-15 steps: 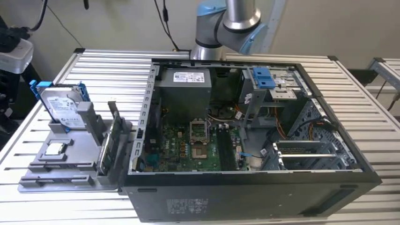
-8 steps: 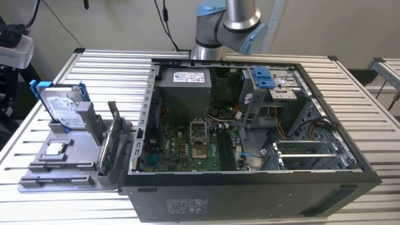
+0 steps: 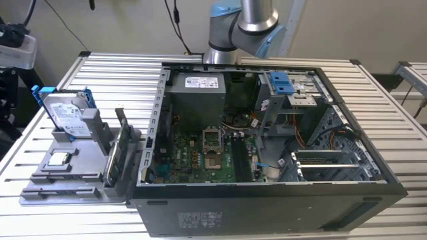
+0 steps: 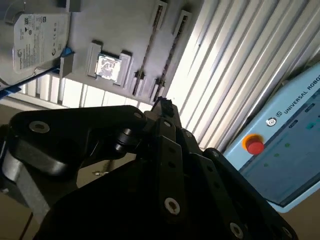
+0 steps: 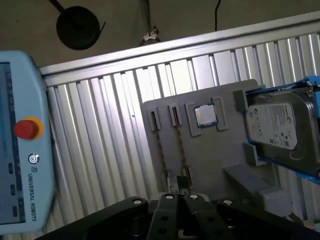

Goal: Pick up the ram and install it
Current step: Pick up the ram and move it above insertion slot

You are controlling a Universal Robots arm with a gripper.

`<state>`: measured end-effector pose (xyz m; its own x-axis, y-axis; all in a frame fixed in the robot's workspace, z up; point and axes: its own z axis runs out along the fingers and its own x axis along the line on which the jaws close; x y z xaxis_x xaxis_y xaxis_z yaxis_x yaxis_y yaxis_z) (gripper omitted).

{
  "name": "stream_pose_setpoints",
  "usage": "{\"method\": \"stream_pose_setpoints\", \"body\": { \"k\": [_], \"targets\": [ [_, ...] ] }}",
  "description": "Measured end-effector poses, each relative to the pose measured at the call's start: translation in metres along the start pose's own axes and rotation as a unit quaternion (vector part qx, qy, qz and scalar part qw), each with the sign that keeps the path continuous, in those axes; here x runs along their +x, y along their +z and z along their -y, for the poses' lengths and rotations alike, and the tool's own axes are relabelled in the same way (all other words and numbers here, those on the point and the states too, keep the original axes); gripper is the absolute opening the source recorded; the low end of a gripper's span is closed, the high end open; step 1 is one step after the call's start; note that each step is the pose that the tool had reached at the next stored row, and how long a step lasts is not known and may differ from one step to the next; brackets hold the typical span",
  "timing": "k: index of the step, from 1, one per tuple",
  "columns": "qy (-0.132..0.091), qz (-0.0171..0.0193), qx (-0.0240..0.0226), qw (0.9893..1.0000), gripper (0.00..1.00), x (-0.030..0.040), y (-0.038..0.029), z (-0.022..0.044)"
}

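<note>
The ram (image 5: 178,147) stands on its thin edge in a slot of the grey holder (image 5: 220,145), beside a square chip (image 5: 204,115) and near the hard drive (image 5: 280,127), on the ribbed counter (image 3: 100,70). The gripper (image 4: 163,107) hangs above the holder, over one end of the ram and apart from it; the gripper is clenched, with nothing in it.

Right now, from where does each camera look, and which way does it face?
Exterior view: off the arm, high, looking down at the open computer case and grey holder; arm at top.
First wrist view: on the wrist, looking down past the gripper at the holder.
Second wrist view: the same, seemingly from the opposite side.
Both wrist views share the hard drive, holder and blue pendant.
</note>
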<state>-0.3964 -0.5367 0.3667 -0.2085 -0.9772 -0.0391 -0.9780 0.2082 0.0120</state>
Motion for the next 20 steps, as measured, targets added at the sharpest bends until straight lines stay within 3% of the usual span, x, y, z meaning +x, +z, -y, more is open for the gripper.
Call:
{"method": "stream_pose_setpoints", "body": {
  "k": [5,9,15,20],
  "targets": [
    [-0.028,0.0000,-0.0011,0.9996,0.11,0.0002,0.0050,0.0003],
    [-0.059,0.0012,-0.0025,0.9983,0.11,0.0003,0.0077,0.0003],
    [-0.078,0.0145,-0.0044,0.9968,0.11,0.0003,0.0099,0.0003],
    [-0.093,0.0165,-0.0054,0.9955,0.11,0.0004,0.0113,0.0004]
  ]
}}
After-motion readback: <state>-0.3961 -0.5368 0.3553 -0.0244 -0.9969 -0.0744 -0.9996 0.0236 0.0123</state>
